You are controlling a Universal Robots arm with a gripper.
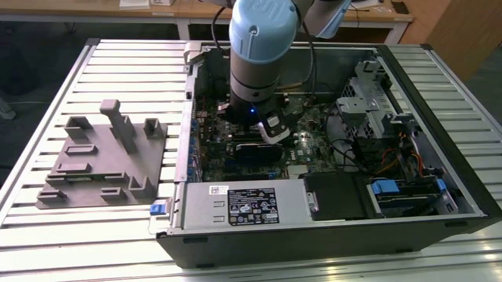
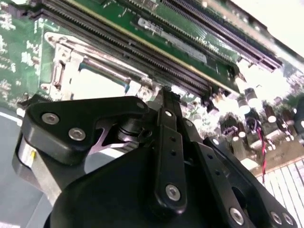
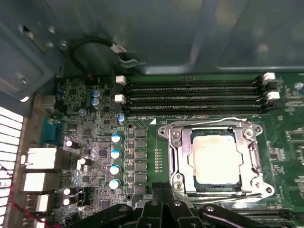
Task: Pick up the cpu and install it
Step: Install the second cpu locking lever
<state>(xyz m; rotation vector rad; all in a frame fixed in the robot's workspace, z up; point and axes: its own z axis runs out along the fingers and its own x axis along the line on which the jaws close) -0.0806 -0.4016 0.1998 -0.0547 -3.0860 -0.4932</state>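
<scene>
Cpu [image 3: 213, 158] lies flat inside the socket frame [image 3: 176, 161] on the motherboard, so you look past placing, with the gripper [image 3: 164, 191] just beside it, fingertips pressed together on nothing; any retreat wants a straight lift.

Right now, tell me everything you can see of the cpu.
The cpu is a thin square chip with a pale silvery-grey metal face, matte and slightly glossy under the light. In the first wrist view it lies flat inside the socket frame on the green motherboard, the metal bracket surrounding it on all sides. It sits just below the row of long memory slots. Nothing rests on its face. The gripper's dark linkage shows nearby, not touching it.
</scene>
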